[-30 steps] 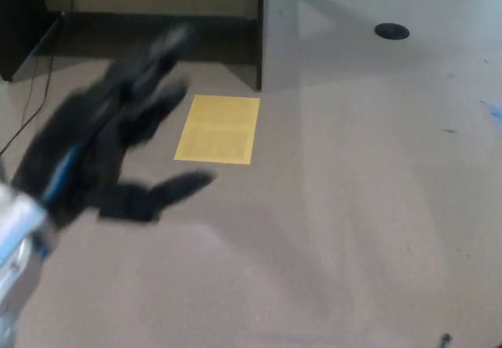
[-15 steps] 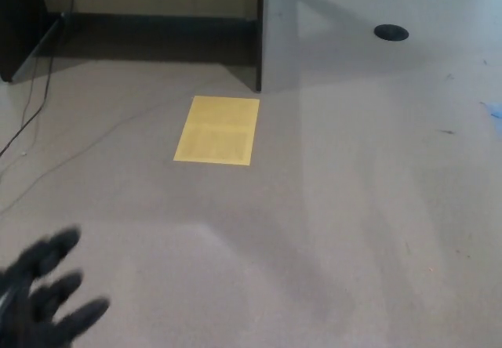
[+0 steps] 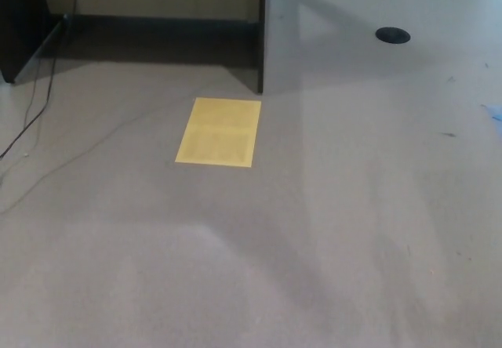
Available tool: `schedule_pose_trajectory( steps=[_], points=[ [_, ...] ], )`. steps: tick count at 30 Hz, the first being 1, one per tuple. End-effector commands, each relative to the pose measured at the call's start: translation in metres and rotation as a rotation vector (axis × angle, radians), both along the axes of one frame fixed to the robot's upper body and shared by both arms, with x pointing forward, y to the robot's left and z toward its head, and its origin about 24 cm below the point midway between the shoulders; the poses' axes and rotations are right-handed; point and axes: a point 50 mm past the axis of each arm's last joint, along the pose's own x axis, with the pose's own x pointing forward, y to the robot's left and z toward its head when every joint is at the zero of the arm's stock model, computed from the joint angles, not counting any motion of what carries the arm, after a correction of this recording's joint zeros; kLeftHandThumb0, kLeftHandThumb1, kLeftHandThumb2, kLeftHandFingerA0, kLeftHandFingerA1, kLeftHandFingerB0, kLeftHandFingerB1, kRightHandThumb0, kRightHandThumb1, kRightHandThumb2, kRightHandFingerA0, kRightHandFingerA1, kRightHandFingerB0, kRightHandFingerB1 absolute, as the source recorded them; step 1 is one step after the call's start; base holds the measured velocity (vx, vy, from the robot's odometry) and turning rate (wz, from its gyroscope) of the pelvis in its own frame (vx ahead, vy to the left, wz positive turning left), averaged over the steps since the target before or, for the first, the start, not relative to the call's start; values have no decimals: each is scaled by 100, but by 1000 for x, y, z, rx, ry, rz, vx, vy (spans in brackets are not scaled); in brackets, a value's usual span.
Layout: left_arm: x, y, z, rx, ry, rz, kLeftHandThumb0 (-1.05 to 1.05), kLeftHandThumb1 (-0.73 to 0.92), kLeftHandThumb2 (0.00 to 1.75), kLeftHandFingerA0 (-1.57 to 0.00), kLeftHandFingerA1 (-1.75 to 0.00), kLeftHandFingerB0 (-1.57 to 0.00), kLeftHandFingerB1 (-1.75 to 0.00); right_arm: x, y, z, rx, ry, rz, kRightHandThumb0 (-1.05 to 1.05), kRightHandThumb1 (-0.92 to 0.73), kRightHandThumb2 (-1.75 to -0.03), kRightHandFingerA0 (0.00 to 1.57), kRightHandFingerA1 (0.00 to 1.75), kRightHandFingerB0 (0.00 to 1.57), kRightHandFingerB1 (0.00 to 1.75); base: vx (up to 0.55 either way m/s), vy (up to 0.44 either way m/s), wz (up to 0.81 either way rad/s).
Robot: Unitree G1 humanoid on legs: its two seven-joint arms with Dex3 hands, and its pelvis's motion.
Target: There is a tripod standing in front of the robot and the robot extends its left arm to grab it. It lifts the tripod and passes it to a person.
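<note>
No tripod shows in the head view, and neither of my hands is in the picture. No person is visible either. Only the grey floor [image 3: 329, 230] lies before me, with a yellow sheet [image 3: 219, 132] flat on it at centre left.
A dark panel edge [image 3: 262, 30] stands upright behind the yellow sheet, with a dark recess along the back wall. A black cable [image 3: 35, 105] runs down the far left. A round black disc [image 3: 392, 35] sits on the floor at the upper right. A blue mark [image 3: 494, 111] shows at the right edge.
My left hand, open and raised at the left a second ago, dropped to the bottom left corner and has now left the picture. The view shifted very slightly.
</note>
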Motion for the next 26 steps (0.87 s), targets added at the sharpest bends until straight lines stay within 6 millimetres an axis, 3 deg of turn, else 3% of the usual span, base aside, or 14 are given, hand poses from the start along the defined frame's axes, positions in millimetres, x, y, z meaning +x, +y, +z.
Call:
schedule_pose_trajectory(
  steps=[1, 2, 3, 4, 5, 6, 7, 8, 9, 12, 20, 23, 24, 26],
  points=[
    [-31, 18, -7, 262, 27, -181, -54, 57, 78, -31, -46, -11, -36, -37, -16, -9, -48, 36, -86, -36, -55, -100, 63, 67, 8, 45, 0, 0, 0],
    [-33, 17, -8, 257, 29, -186, -56, 57, 80, -34, -48, -11, -37, -39, -16, -9, -54, 41, -79, -48, -76, -63, 70, 42, 22, 28, 0, 0, 0],
    [-36, 17, -9, 276, 45, -201, -50, 70, 62, -46, -38, -17, -27, -42, -16, -10, -54, 42, -80, -47, -75, -62, 72, 42, 24, 29, 0, 0, 0],
    [-38, 17, -10, 286, 57, -209, -58, 58, 80, -44, -49, -13, -38, -44, -16, -11, -50, 47, -85, -54, -62, -85, 57, 54, 20, 41, 0, 0, 0],
    [-39, 18, -11, 286, 61, -210, -54, 58, 79, -40, -48, -13, -37, -46, -16, -11, -45, 50, -86, -47, -75, -62, 65, 40, 25, 28, 0, 0, 0],
    [-40, 18, -11, 288, 63, -211, -53, 58, 78, -36, -46, -12, -37, -47, -16, -11, -42, 50, -83, -47, -75, -62, 66, 41, 24, 28, 0, 0, 0],
    [-40, 18, -12, 294, 69, -218, -52, 58, 78, -38, -47, -12, -36, -48, -16, -11, -42, 51, -78, -34, -54, -99, 61, 67, 11, 46, 0, 0, 0],
    [-41, 18, -12, 297, 72, -223, -52, 58, 78, -38, -47, -12, -36, -48, -16, -11, -45, 53, -78, -34, -54, -99, 61, 67, 11, 46, 0, 0, 0],
    [-42, 17, -13, 294, 69, -224, -51, 57, 77, -40, -48, -12, -36, -48, -17, -11, -49, 57, -78, -47, -74, -62, 73, 43, 26, 29, 0, 0, 0],
    [-42, 17, -14, 297, 66, -226, -50, 57, 76, -33, -45, -13, -36, -48, -17, -11, -51, 56, -76, -47, -74, -62, 70, 42, 26, 29, 0, 0, 0],
    [-38, 17, -13, 324, 48, -259, -43, 69, 62, -53, -41, -19, -28, -43, -17, -8, -31, 43, -64, -46, -72, -62, 71, 43, 30, 31, 0, 0, 0],
    [-33, 17, -10, 333, 31, -268, -32, 48, 94, -49, -63, -5, -44, -38, -16, -7, -30, 39, -67, -46, -72, -62, 71, 43, 30, 30, 0, 0, 0],
    [-33, 17, -10, 328, 29, -268, -43, 69, 62, -59, -43, -20, -29, -37, -16, -7, -31, 41, -69, -45, -72, -61, 71, 42, 32, 30, 0, 0, 0],
    [-31, 18, -9, 336, 23, -278, -43, 69, 63, -49, -40, -19, -29, -35, -15, -6, -34, 29, -60, -45, -70, -62, 70, 43, 32, 31, 0, 0, 0]
  ],
)
